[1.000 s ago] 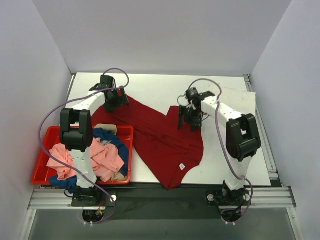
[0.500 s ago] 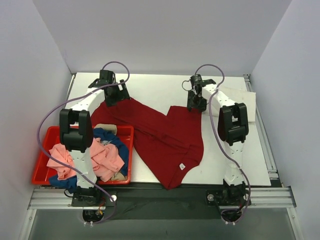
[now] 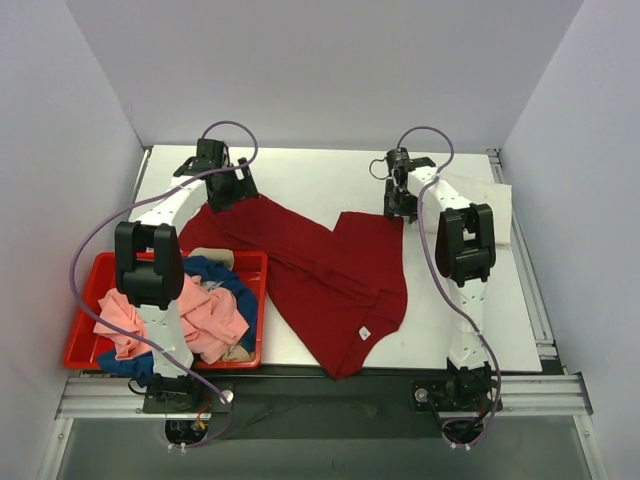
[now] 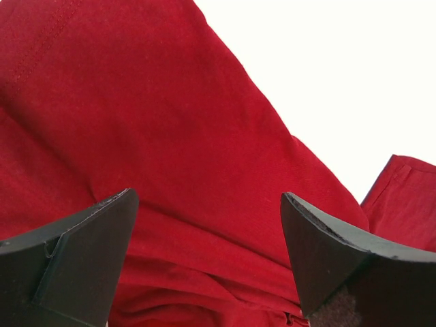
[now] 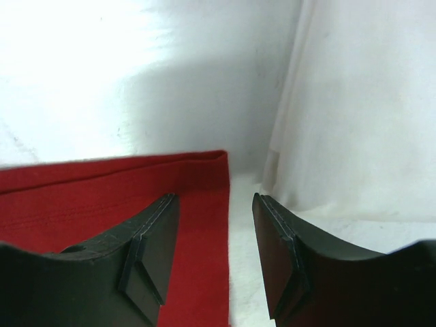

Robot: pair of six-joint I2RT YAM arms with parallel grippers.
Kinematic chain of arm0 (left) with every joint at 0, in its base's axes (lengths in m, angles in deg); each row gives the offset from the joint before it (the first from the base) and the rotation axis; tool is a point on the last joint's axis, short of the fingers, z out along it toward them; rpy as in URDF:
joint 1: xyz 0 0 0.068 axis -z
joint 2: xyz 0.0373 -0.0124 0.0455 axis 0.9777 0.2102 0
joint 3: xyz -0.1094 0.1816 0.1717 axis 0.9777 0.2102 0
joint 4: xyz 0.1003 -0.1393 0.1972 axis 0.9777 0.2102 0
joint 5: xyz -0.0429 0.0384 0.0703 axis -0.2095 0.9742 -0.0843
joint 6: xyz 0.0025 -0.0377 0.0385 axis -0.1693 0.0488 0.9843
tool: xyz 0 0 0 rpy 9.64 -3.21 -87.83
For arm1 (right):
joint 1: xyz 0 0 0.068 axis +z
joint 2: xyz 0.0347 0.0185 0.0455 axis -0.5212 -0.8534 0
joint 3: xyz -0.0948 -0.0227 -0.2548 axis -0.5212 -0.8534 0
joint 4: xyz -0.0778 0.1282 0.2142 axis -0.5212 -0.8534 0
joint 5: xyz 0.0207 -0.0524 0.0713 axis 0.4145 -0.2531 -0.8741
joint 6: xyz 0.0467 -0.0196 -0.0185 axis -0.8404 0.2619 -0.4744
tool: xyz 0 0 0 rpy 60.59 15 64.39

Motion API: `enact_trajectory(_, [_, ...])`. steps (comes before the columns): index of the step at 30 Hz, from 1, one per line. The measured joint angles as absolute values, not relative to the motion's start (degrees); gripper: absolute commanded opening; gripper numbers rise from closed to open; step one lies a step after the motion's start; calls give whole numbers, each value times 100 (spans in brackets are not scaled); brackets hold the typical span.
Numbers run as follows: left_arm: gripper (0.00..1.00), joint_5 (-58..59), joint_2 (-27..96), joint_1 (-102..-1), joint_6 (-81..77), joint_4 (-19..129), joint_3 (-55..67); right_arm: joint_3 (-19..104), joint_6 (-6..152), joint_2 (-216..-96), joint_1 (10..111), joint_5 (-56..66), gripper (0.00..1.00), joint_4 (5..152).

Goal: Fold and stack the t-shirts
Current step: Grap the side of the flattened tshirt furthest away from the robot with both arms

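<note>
Top: the right gripper has moved from the middle of the red shirt to its far corner. The left gripper is at the other, and the shirt lies on the bench. Left wrist: jaws apart above cloth. Right wrist: jaws apart astride the hem, likely ready to pinch.

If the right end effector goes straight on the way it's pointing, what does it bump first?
Most likely the edge of the dark red cloth t-shirt, near its corner, lying on the white table. The open right end effector straddles that edge, though how far above it sits is unclear.
</note>
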State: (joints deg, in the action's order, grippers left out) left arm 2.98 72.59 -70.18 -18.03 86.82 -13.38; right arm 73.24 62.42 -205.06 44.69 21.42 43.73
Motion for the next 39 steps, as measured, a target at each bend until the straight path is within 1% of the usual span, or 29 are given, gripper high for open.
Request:
enact_trajectory(9, [97, 344, 7262, -7018, -1783, 8791, -1449, 7856, 6244, -20925, 4222, 1823, 43, 4436])
enact_trajectory(18, [97, 396, 7305, -7018, -1777, 8829, -1600, 7875, 6244, -20943, 4095, 1403, 39, 4458])
enact_trajectory(20, [97, 403, 7369, -7018, -1777, 8859, -1692, 7875, 6244, -20945, 4082, 1312, 36, 4458])
enact_trajectory(21, [97, 414, 7417, -7018, -1777, 8866, -1755, 7875, 6242, -20947, 4078, 1261, 29, 4456])
enact_trajectory(24, [97, 508, 7653, -7012, -1775, 8925, -2068, 7869, 6227, -20950, 4076, 1165, 17, 4454])
enact_trajectory(25, [96, 562, 7771, -7010, -1772, 8944, -2230, 7862, 6216, -20950, 4076, 1141, 12, 4456])
enact_trajectory(27, [94, 731, 8059, -7005, -1770, 9032, -2632, 7843, 6188, -20950, 4076, 1104, 9, 4469])
enact_trajectory(28, [91, 818, 8228, -7003, -1768, 9056, -2859, 7827, 6179, -20943, 4076, 1095, 9, 4482])
enact_trajectory(30, [88, 1032, 8582, -7003, -1770, 9119, -3331, 7779, 6177, -20919, 4076, 1089, 8, 4519])
enact_trajectory(33, [79, 1347, 9189, -7003, -1779, 9229, -4142, 7589, 6164, -20810, 4076, 1080, 8, 4594])
enact_trajectory(37, [75, 1699, 9841, -7003, -1779, 9399, -4953, 7316, 6133, -20635, 4076, 1078, 8, 4561])
enact_trajectory(39, [71, 1874, 10057, -7003, -1783, 9445, -5150, 7228, 6096, -20576, 4076, 1078, 7, 4546])
